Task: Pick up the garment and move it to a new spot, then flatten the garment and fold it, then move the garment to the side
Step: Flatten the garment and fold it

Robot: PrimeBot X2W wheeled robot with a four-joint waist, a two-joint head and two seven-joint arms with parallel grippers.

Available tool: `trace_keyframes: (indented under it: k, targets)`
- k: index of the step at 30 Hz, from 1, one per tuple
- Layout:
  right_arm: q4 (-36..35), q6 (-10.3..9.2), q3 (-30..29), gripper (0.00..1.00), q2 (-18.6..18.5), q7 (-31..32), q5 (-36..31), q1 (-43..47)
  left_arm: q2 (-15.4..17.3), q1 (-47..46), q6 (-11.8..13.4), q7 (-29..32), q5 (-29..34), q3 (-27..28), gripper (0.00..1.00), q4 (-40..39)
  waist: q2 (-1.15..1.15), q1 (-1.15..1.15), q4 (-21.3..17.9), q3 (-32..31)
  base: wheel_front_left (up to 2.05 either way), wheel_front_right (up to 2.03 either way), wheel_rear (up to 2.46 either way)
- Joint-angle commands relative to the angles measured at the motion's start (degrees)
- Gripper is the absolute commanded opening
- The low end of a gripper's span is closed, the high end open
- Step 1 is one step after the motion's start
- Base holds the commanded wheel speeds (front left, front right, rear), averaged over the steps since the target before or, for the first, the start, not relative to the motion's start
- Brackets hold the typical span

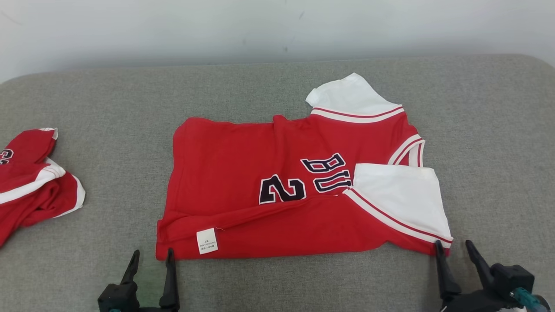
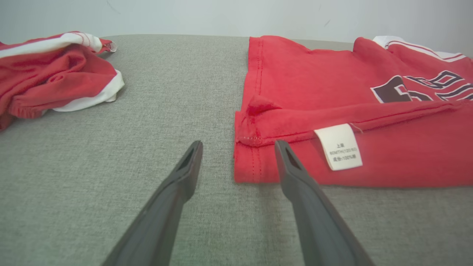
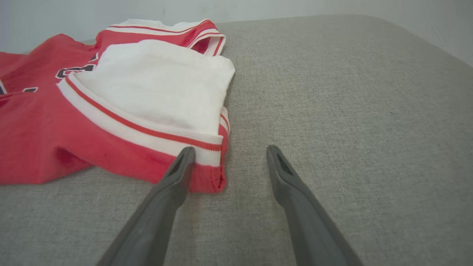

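Note:
A red jersey (image 1: pixel 243 173) with white sleeves and dark lettering lies partly folded on the grey surface, its near long edge turned up over the front, a white care label (image 1: pixel 207 241) showing. My left gripper (image 1: pixel 152 255) stands open at the jersey's near left corner (image 2: pixel 255 162), one finger over the hem, nothing held. My right gripper (image 1: pixel 454 246) is open at the near right corner, by the folded white sleeve (image 3: pixel 159 92), its left fingertip (image 3: pixel 184 157) against the red hem.
A second red and white garment (image 1: pixel 30 177) lies crumpled at the left edge of the grey padded surface (image 1: pixel 108 108), also seen as a bundle (image 2: pixel 55 70) in the left wrist view. A pale wall rises behind. Bare grey fabric (image 3: pixel 351 92) stretches to the right.

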Motion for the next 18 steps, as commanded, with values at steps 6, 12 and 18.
trace_keyframes:
  k: [6,12,18]
  targets:
    - [4.4,-0.16,3.0,0.25,-0.5,0.0,2.3,-2.6,0.1,-0.2,0.1,-0.2,-0.4,-1.1,1.00,-0.3,0.00,0.01,0.8,0.1,0.00,0.00,0.00]
    - [5.0,-0.16,3.9,0.00,-1.7,0.0,4.3,-3.2,0.1,-0.2,-0.4,-0.2,-1.3,-1.3,1.00,1.1,0.00,0.01,0.8,0.2,0.00,0.00,0.00]
    - [2.5,-0.16,4.0,0.00,-2.8,0.0,5.7,-2.8,0.1,-0.9,-0.9,-0.2,-3.1,-2.0,1.00,2.0,0.00,0.01,0.2,0.4,0.00,0.00,0.00]
